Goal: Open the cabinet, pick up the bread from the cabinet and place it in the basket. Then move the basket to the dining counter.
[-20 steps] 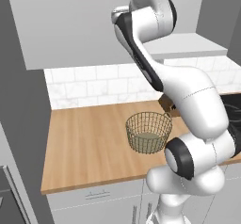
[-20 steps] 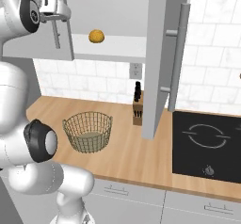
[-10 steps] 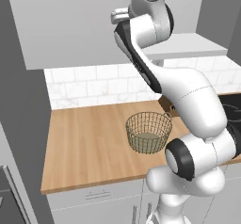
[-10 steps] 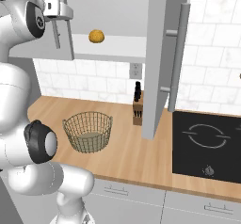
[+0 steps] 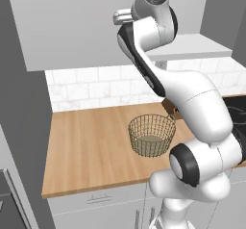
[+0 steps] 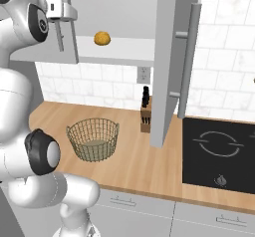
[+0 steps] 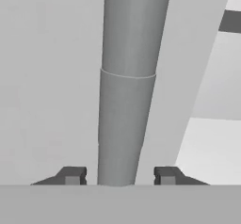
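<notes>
Bread (image 6: 102,38), a small golden-brown roll, is seen on the pale shelf (image 6: 124,49) of the wall cabinet (image 6: 167,57), whose right door stands swung out toward the camera with its long bar handle (image 6: 188,61) facing right. The left door (image 6: 62,27) of the cabinet is reached by the gripper (image 6: 60,9) at its upper part, where the vertical handle (image 7: 124,100) is seen in the hand view running up between the two dark fingertips (image 7: 73,175). The jaws are set one on each side of that handle with a narrow gap on both sides; whether they press on it cannot be told. Below the cabinet, the wire-mesh basket (image 6: 93,139) stands upright on the wooden bench (image 6: 144,161), well apart from the bread. A knife block (image 6: 146,119) stands on the bench under the cabinet, to the right of the basket, and a black cooktop (image 6: 219,154) lies further right.
</notes>
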